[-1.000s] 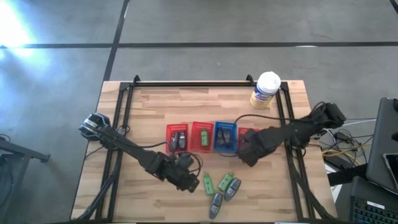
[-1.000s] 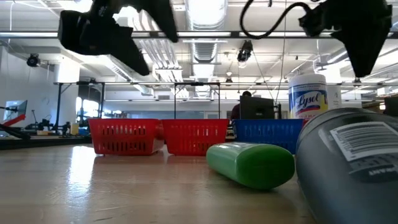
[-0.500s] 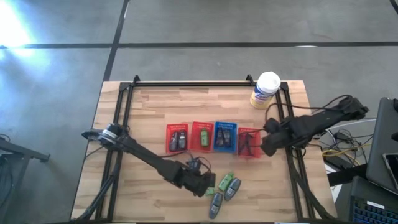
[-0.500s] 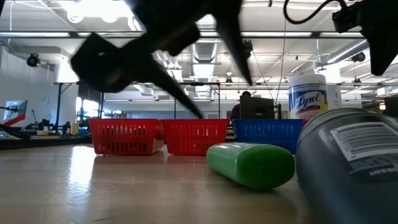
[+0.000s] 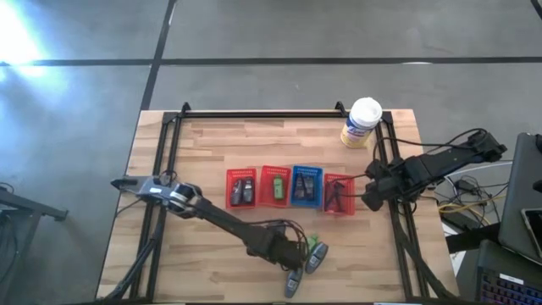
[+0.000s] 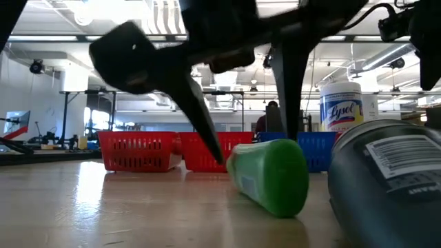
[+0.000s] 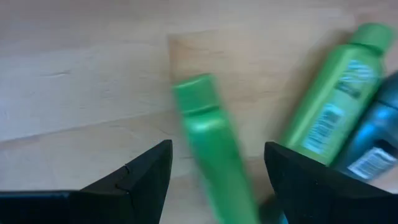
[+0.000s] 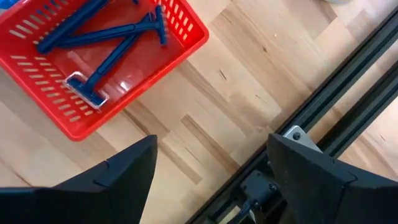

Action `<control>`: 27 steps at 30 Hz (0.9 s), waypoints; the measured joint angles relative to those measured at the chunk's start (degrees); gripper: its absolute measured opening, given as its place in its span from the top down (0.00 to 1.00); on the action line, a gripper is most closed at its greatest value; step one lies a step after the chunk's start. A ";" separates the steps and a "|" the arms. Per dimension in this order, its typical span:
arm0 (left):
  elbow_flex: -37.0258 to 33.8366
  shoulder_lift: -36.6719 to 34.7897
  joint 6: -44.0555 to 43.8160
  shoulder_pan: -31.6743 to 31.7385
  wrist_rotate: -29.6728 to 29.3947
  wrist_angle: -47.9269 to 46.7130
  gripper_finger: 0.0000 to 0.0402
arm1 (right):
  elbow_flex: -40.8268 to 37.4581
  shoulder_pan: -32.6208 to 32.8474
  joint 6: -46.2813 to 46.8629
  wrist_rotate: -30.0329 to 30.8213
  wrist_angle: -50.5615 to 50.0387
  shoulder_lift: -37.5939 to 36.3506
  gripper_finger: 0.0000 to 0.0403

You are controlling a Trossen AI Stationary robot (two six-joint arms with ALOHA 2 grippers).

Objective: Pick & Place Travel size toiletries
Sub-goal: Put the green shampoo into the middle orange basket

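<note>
My left gripper is low over the cluster of toiletries near the table's near edge. It is open, with one finger on each side of a bright green tube that lies on the wood; the low view shows the green tube below the fingers. A second green tube and a grey-silver tube lie just beside it, and another grey tube lies nearer. My right gripper is open over bare wood beside the rightmost red basket, which holds slim dark razors. My left gripper straddles the green tube from above, fingers pointing down and set across it. In the low view one finger reaches the tube's side; whether the other finger touches it I cannot tell. The tube lies on the table.
A row of two red baskets, a blue basket and one more red basket crosses the table's middle. A white-lidded yellow canister stands at the far right corner. A black frame rail runs by my right gripper.
My left gripper has moved toward the table's right and near edge and come down over the green tube, which has turned on the table. My right gripper has drawn back from over the rightmost red basket toward the right edge.
</note>
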 joint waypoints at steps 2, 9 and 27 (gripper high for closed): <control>1.61 0.60 0.54 0.18 -0.34 -1.46 0.35 | -0.06 0.00 0.00 0.00 0.20 0.14 0.25; -1.47 1.52 1.58 0.54 6.19 -1.75 0.35 | 0.08 0.00 -0.48 0.20 1.67 0.03 0.21; -2.28 1.07 11.78 0.50 8.64 -2.12 0.65 | 0.58 0.01 0.09 1.47 2.18 0.14 0.26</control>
